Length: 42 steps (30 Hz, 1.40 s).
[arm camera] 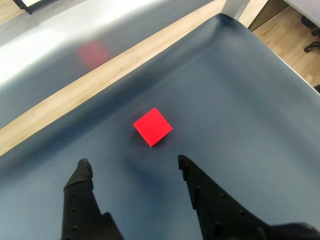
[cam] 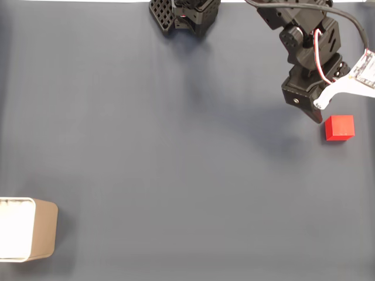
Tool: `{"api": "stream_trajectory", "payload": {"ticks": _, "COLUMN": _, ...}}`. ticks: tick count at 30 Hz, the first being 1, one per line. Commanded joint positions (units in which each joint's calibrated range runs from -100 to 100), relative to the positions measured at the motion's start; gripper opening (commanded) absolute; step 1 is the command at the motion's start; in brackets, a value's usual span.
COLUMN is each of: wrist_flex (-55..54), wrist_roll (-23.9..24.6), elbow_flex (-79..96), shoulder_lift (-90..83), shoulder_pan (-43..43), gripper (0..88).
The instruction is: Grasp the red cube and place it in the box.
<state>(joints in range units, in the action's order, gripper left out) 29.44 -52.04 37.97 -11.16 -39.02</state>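
The red cube (cam: 340, 127) lies on the dark blue mat near the right edge of the fixed view. Just up and left of it hangs my gripper (cam: 319, 113), apart from the cube. In the wrist view the cube (arm camera: 152, 126) rests ahead of my gripper (arm camera: 134, 163), whose two black fingers (arm camera: 82, 172) stand spread wide with nothing between them. The box (cam: 28, 228), tan with a white inside, stands at the lower left edge of the fixed view, far from the cube.
A second arm's black gripper shows at the top middle of the mat. A wooden strip (arm camera: 100, 80) and a glossy grey wall (arm camera: 60, 35) run along the mat's edge beyond the cube in the wrist view.
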Motion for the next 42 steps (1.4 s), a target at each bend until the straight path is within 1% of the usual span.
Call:
{"api": "stream_trajectory", "payload": {"ticks": 1, "wrist_flex": -1.73, "wrist_roll": 0.59, "elbow_flex": -1.93, "shoulder_lift": 0.85, "shoulder_pan": -0.61, "gripper": 39.8}}
{"api": "stream_trajectory", "payload": {"ticks": 16, "wrist_flex": -4.19, "wrist_roll": 1.86, "elbow_flex": -6.86, "shoulder_lift": 8.3, "shoulder_pan": -0.61, "gripper": 39.6}}
{"api": "stream_trajectory", "payload": {"ticks": 42, "wrist_flex": -5.66, "wrist_roll": 3.47, "elbow_flex": -12.24, "shoulder_lift": 15.32, "shoulder_pan": -2.6, "gripper": 39.5}}
